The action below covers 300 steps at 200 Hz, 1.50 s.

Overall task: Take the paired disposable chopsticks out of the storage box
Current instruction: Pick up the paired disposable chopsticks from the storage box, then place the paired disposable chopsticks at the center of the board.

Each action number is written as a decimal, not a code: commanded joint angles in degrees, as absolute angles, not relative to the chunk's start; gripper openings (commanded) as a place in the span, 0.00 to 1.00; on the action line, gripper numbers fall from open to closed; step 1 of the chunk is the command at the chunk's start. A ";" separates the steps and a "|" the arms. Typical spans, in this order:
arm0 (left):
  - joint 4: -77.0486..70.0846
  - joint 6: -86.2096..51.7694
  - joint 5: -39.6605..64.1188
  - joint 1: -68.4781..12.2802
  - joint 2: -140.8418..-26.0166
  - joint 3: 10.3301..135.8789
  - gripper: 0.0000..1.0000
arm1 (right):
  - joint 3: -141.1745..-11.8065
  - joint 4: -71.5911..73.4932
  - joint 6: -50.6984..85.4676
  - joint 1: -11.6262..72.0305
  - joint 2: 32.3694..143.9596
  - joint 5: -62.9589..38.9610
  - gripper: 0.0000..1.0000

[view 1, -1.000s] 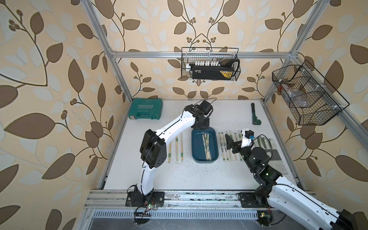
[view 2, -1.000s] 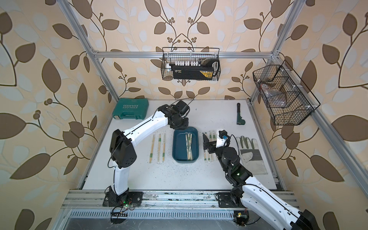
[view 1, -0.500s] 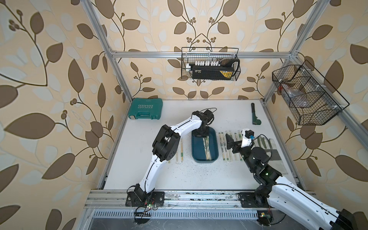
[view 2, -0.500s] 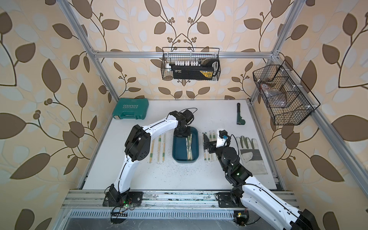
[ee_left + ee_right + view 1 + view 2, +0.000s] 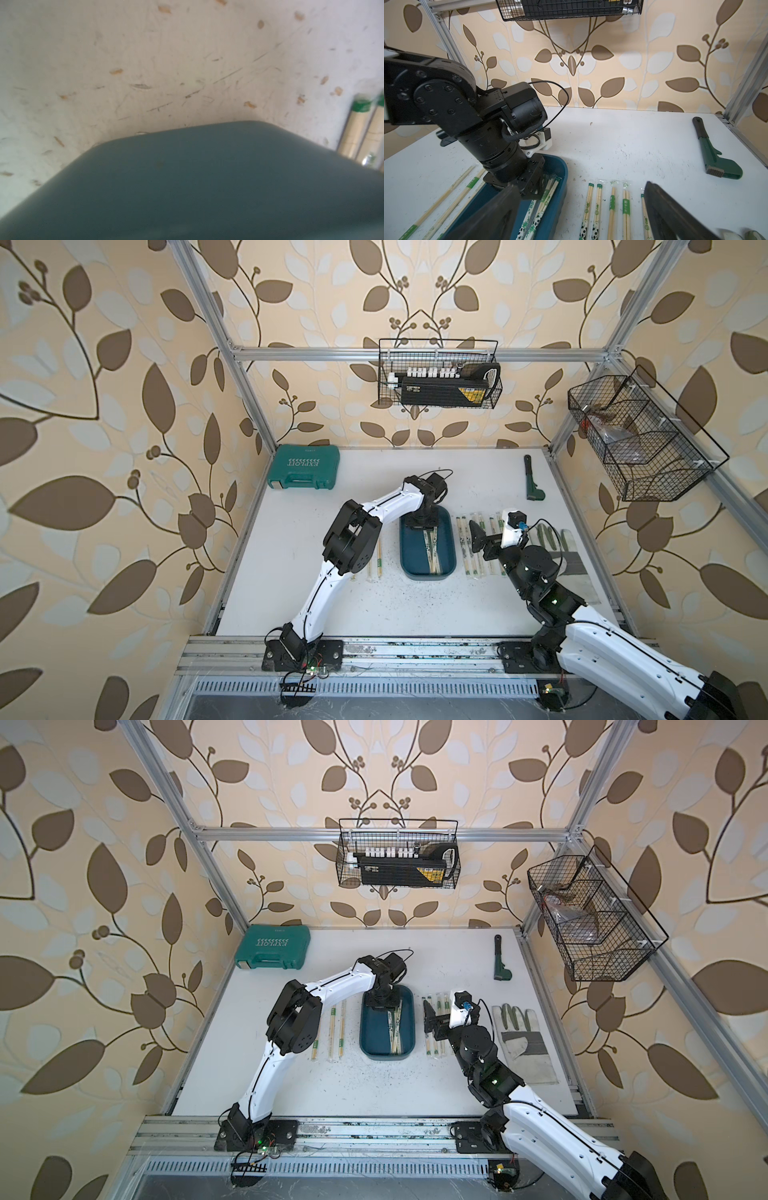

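Some paired disposable chopsticks (image 5: 430,547) lie in the storage box (image 5: 409,569); more lie on the table (image 5: 374,605) beside it. The left gripper (image 5: 422,526) covers their far ends; I cannot tell if it grips. The right gripper (image 5: 580,186) hangs wide open near a glove (image 5: 523,1040).

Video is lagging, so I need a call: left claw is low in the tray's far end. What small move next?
Probably close the left claw on the chopsticks under it. It sits over their far ends in the tray, where a few pairs remain; its jaws are hidden. The right claw hangs open beside the tray.
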<state>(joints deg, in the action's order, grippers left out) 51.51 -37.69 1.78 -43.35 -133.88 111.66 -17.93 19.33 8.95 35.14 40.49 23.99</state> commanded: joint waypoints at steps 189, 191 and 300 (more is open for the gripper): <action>54.83 -36.63 -2.95 -43.59 -117.94 113.22 0.02 | -18.37 19.55 9.14 35.34 41.22 23.57 0.97; 54.84 -36.60 -3.04 -43.59 -117.62 113.25 0.02 | -18.37 19.54 9.14 35.40 41.22 23.56 0.97; 53.13 -29.91 -3.11 -30.50 -88.32 88.24 0.03 | -18.16 21.36 6.77 35.43 41.70 13.81 0.97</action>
<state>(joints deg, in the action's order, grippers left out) 55.96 -34.20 -2.79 -36.82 -97.30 96.88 -17.93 19.42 8.71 35.14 41.45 21.96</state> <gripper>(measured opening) 0.051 0.965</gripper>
